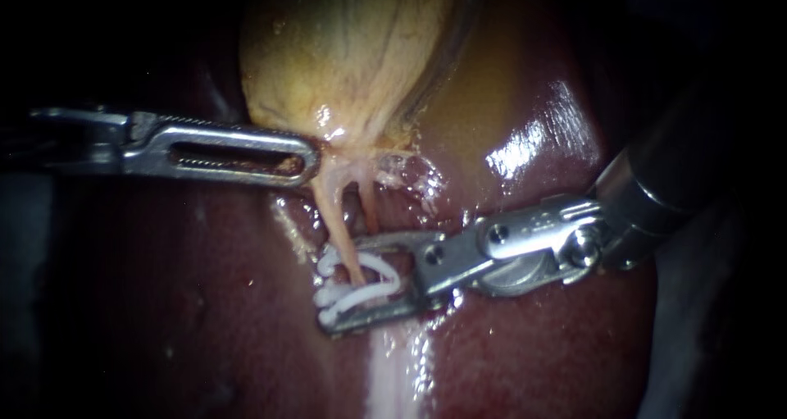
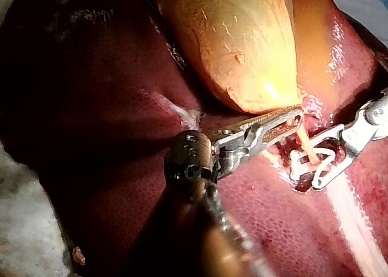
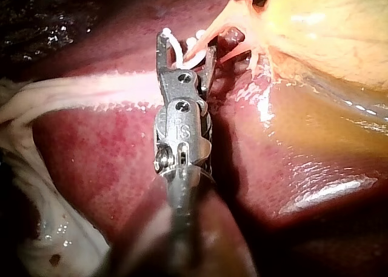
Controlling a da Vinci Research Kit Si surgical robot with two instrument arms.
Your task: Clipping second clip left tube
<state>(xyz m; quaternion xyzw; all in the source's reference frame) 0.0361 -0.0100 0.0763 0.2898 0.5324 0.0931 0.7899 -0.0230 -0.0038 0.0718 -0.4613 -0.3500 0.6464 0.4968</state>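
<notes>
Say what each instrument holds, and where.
Left instrument grips the gallbladder at its neck; right instrument holds a clip by its legs, astride the left tube.

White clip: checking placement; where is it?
Endoscope view, lower centre: the white clip is gripped by the right tool, around the left tube, below the gallbladder.
</notes>
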